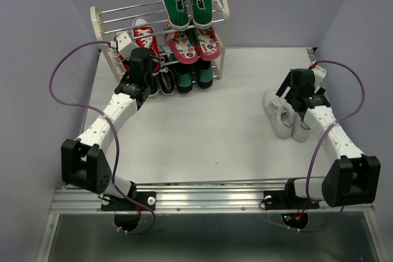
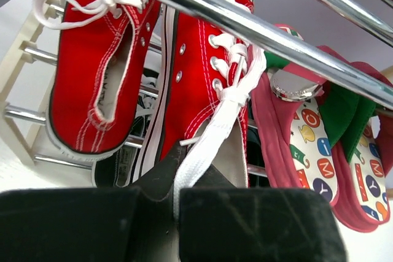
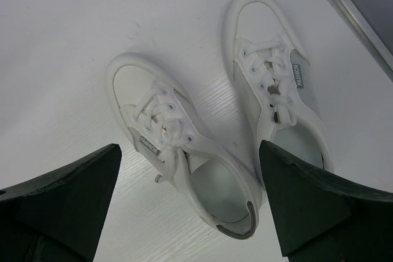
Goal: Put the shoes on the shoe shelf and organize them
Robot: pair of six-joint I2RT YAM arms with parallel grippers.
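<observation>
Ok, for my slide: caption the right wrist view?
Open right gripper hovers above two white sneakers on the table.

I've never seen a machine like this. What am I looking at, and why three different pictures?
It is a robot: a left arm and a right arm bolted at the near edge of a table. One picture looks down from above; the other two come from a camera on each wrist. The left gripper is shut, apparently pinching the heel of a red sneaker at the shoe shelf, which also carries green sneakers and pink sandals. The right gripper hangs open above two white sneakers lying on the table, holding nothing.
</observation>
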